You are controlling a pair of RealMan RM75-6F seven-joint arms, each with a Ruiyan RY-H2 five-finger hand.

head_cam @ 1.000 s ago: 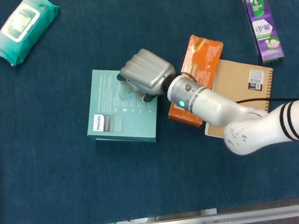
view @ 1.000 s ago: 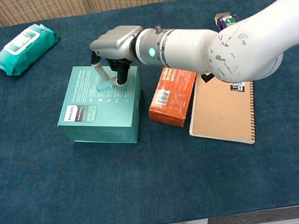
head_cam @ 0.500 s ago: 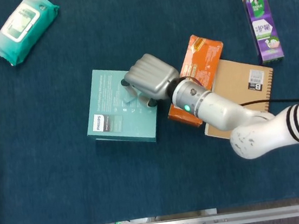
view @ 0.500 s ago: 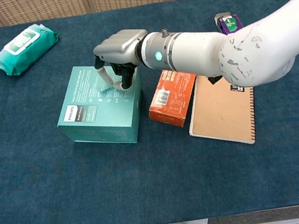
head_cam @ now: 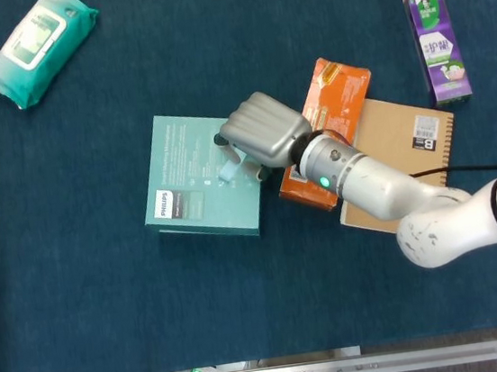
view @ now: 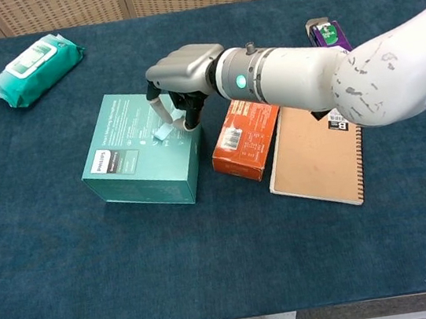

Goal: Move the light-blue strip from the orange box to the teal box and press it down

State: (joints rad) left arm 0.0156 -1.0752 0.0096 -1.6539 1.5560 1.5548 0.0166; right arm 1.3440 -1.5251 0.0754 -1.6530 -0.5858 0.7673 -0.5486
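Chest view: right hand fingers curl, pinching the light-blue strip atop the teal box.

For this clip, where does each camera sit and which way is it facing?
Head view: high above, looking almost straight down at the table; shows the right hand and forearm over the teal box.
Chest view: lower, at the table's near edge, looking forward and down; same right hand and arm.
Shared: teal box, orange box, notebook, light-blue strip.
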